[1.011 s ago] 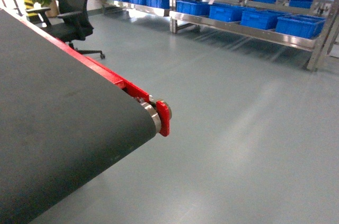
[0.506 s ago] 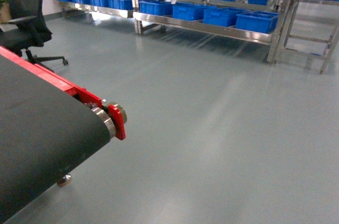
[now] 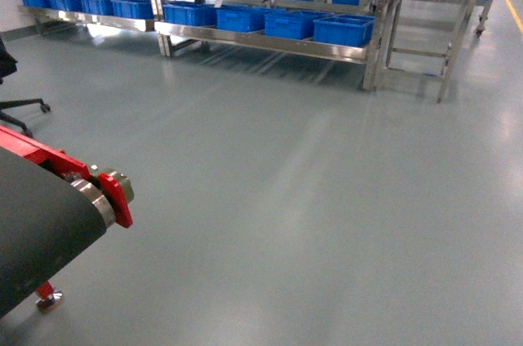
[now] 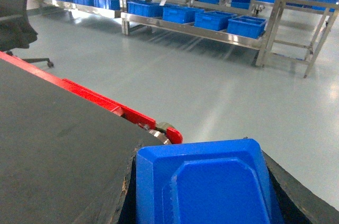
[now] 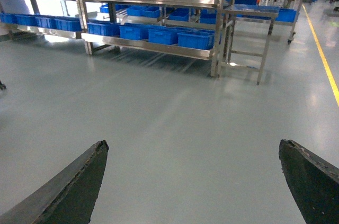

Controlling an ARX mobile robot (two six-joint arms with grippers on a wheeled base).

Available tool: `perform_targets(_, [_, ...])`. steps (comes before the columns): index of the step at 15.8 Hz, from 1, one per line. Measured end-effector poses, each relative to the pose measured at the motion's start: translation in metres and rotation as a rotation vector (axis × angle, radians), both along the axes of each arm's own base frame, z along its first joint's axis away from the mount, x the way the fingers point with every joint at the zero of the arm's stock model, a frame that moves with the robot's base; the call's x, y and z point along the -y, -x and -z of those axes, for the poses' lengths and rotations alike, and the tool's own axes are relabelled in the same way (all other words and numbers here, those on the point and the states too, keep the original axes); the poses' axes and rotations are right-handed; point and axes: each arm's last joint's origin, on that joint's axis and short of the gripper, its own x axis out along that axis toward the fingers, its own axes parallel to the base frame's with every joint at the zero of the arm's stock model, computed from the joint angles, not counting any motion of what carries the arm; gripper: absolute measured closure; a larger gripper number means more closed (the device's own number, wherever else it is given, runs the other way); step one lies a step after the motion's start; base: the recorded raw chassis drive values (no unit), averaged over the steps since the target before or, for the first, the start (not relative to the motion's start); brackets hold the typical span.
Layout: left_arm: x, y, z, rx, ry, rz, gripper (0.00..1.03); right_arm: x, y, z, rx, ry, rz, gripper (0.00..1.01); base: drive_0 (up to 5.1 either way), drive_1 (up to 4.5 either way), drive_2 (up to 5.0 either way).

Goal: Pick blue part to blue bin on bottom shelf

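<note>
The conveyor belt [image 3: 41, 231] has slid to the frame's lower left; the shelf rack [image 3: 270, 35] has shifted left, the office chair nearly gone.

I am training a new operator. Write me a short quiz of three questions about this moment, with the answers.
1. True or false: the right gripper holds nothing.
2. What sits between the fingers of the left gripper? A) red packet B) blue part C) nothing
3. Fill in: the blue bins on the bottom shelf stand across the ____ from the conveyor belt.

Key: 1 true; 2 B; 3 floor
</note>
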Motion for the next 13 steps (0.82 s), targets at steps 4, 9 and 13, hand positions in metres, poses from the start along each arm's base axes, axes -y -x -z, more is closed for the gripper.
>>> perform_targets(4, [0.0001, 0.0, -0.0001, 0.0, 0.0, 0.001, 0.59, 0.0, 0.0, 0.0, 0.0, 0.0, 0.0, 0.03, -1.6, -1.58, -1.6])
perform_targets(9, [0.0, 0.0, 0.0, 0.0, 0.0, 0.0, 0.59, 0.0, 0.0, 0.0, 0.0, 0.0, 0.0, 0.03, -1.6, -1.59, -1.6])
perform_targets(13, [0.0, 0.0, -0.0001, 0.0, 0.0, 0.0, 0.59, 0.0, 0.0, 0.0, 0.0, 0.0, 0.0, 0.03, -1.6, -1.59, -1.6])
